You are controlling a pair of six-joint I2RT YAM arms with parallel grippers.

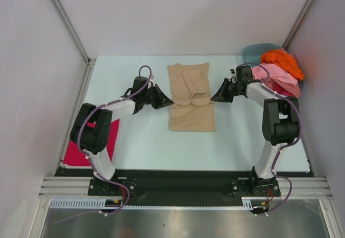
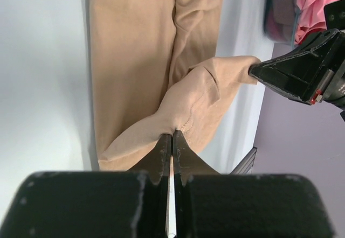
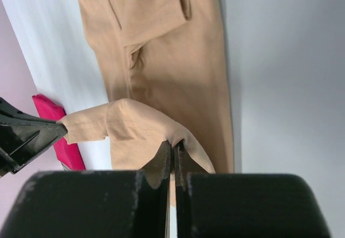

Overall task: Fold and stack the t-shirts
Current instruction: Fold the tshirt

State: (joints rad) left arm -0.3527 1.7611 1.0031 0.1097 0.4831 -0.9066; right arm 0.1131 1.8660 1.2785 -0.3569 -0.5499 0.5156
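Observation:
The tan t-shirt (image 1: 190,95) lies folded into a long strip in the middle of the table. My left gripper (image 1: 168,100) is shut on its left edge (image 2: 178,114). My right gripper (image 1: 214,97) is shut on its right edge (image 3: 140,125). Both hold the middle of the shirt pinched up, so a raised fold runs between them. A magenta-red shirt (image 1: 89,147) lies folded at the near left, partly under the left arm. Orange (image 1: 281,60) and pink (image 1: 279,79) shirts are heaped at the far right.
A teal basin (image 1: 254,50) stands at the far right corner under the heap of shirts. Grey walls and metal rails close in the table on the left, right and back. The black base plate (image 1: 183,183) runs along the near edge.

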